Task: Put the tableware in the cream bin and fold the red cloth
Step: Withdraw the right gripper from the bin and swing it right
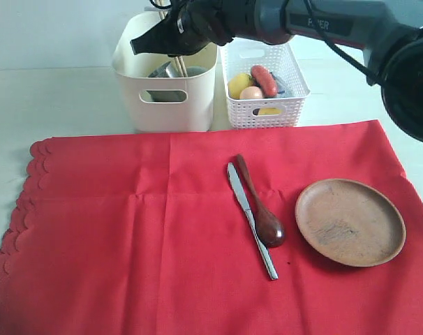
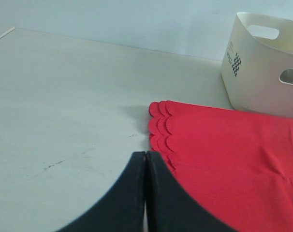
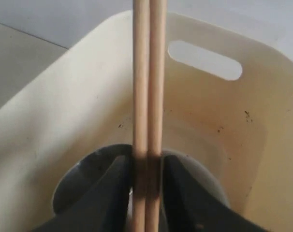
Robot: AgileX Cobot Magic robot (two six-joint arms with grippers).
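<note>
My right gripper (image 1: 171,42) hangs over the cream bin (image 1: 166,112), opening around two wooden chopsticks (image 3: 148,96) that stand upright with their lower ends inside the bin (image 3: 262,145). A steel cup (image 1: 162,70) lies inside the bin. On the spread red cloth (image 1: 128,230) lie a steel knife (image 1: 252,220), a dark wooden spoon (image 1: 262,209) touching it, and a round wooden plate (image 1: 350,222) further right. My left gripper (image 2: 145,154) is shut and empty, just off the cloth's scalloped edge (image 2: 158,125); the exterior view does not show it.
A white lattice basket (image 1: 264,105) with food stands right of the cream bin, behind the cloth. The right arm (image 1: 323,28) stretches across the top right. Bare pale tabletop (image 2: 64,121) lies left of the cloth.
</note>
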